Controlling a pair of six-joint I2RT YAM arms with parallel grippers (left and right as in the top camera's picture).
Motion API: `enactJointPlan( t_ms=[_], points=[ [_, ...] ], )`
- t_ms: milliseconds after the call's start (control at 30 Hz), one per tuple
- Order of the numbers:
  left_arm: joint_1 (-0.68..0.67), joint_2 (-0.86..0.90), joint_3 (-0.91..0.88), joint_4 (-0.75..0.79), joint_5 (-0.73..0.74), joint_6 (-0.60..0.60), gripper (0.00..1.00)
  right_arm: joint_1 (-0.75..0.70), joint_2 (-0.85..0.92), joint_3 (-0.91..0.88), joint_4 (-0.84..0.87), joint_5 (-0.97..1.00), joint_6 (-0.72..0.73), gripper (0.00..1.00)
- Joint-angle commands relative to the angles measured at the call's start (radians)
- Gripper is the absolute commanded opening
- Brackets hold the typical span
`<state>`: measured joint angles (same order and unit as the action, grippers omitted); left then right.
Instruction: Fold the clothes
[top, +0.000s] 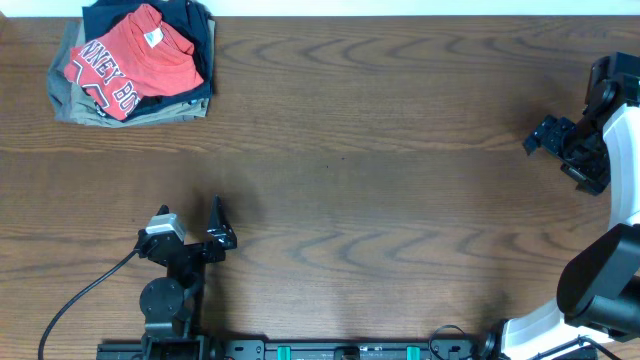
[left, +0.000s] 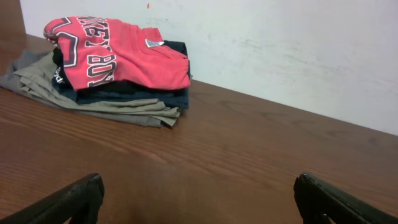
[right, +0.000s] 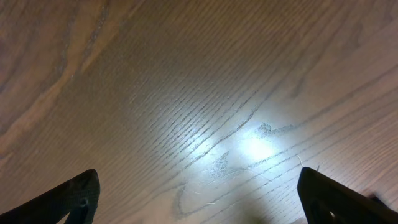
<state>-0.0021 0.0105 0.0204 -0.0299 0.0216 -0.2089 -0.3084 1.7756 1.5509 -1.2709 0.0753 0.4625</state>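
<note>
The coral-red T-shirt (top: 135, 60) with white lettering lies folded on top of a stack of garments at the table's far left corner. It also shows in the left wrist view (left: 115, 53), upper left. My left gripper (top: 218, 226) is open and empty near the front left, well short of the stack; its fingertips frame bare wood in its wrist view (left: 198, 196). My right gripper (top: 545, 135) is open and empty at the right edge, over bare wood (right: 198, 196).
Under the red shirt lie folded dark navy (top: 200, 30) and khaki (top: 75, 100) garments; they also show in the left wrist view as navy (left: 143, 96) and khaki (left: 93, 102). A white wall (left: 298, 50) runs behind the table's far edge. A black cable (top: 85, 295) trails at the front left.
</note>
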Motion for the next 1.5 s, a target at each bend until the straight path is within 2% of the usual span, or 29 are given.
enactJointPlan(
  t_ms=[0, 600, 1200, 1467],
  points=[
    [-0.003, -0.006, -0.016, -0.042, -0.031, 0.01, 0.98, -0.005, -0.008, 0.005, -0.001, 0.003, -0.008, 0.99],
    [-0.003, -0.006, -0.016, -0.042, -0.031, 0.01, 0.98, 0.013, -0.039, 0.005, -0.001, 0.003, -0.008, 0.99],
    [-0.003, -0.006, -0.016, -0.042, -0.031, 0.01, 0.98, 0.327, -0.484, 0.005, -0.001, 0.003, -0.008, 0.99],
    [-0.003, -0.006, -0.016, -0.042, -0.031, 0.01, 0.98, 0.362, -0.659, 0.005, -0.002, 0.003, -0.008, 0.99]
  ],
)
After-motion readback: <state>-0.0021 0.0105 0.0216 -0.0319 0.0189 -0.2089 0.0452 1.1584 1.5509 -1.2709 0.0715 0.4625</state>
